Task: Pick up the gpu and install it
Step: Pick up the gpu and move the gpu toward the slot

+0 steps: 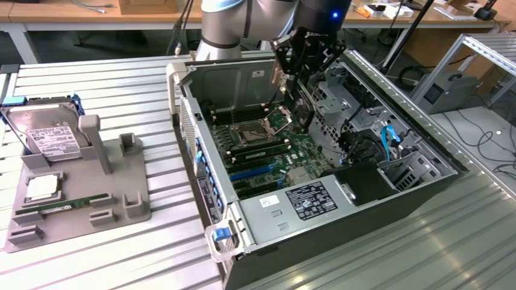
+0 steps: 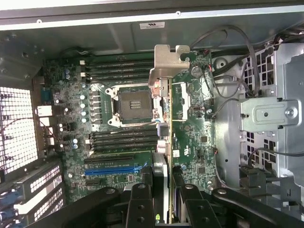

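Above the open case (image 1: 354, 208), the gripper (image 2: 167, 197) is clamped on the gpu (image 2: 166, 71), which hangs edge-on over the motherboard (image 2: 199, 137), between the CPU socket (image 2: 132, 102) and the drive cage (image 2: 270, 114). At the exterior view's left, a hard drive (image 1: 52, 136) and a memory stick (image 1: 69, 205) sit in a tray (image 1: 121, 211) on the worktop (image 1: 121, 78).

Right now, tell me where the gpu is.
In the wrist view, the gpu hangs edge-on in the gripper above the motherboard, beside the CPU socket.
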You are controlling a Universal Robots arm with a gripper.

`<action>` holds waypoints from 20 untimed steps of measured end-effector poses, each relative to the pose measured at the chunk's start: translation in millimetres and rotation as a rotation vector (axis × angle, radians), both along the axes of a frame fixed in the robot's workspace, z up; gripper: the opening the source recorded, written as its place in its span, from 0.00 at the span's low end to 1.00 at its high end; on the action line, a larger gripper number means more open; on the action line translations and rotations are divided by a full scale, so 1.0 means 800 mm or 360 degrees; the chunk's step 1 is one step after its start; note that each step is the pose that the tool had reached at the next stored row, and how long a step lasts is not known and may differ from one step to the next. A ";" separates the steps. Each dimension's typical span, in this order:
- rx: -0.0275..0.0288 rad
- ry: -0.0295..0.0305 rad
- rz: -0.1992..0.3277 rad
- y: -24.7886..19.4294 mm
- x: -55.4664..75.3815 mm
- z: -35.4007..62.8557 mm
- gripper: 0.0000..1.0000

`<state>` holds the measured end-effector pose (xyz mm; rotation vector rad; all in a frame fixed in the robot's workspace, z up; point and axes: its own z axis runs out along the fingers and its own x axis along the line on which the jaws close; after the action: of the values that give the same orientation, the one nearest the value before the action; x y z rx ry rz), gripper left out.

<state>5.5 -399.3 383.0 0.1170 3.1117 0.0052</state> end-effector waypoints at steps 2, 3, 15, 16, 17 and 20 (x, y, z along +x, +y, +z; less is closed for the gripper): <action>-0.00001 0.00001 0.0000 -0.0002 0.000 -0.002 0.27; -0.00001 0.00000 0.0000 -0.0004 0.000 -0.003 0.27; -0.00001 0.00000 0.0000 -0.0018 0.000 -0.027 0.27; -0.00004 0.00001 0.0000 -0.0019 0.000 -0.028 0.27; -0.00005 0.00002 0.0000 -0.0019 0.000 -0.030 0.27; -0.00003 0.00000 0.0000 -0.0019 0.000 -0.030 0.27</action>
<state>5.6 -400.8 359.2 0.1171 3.1118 0.0049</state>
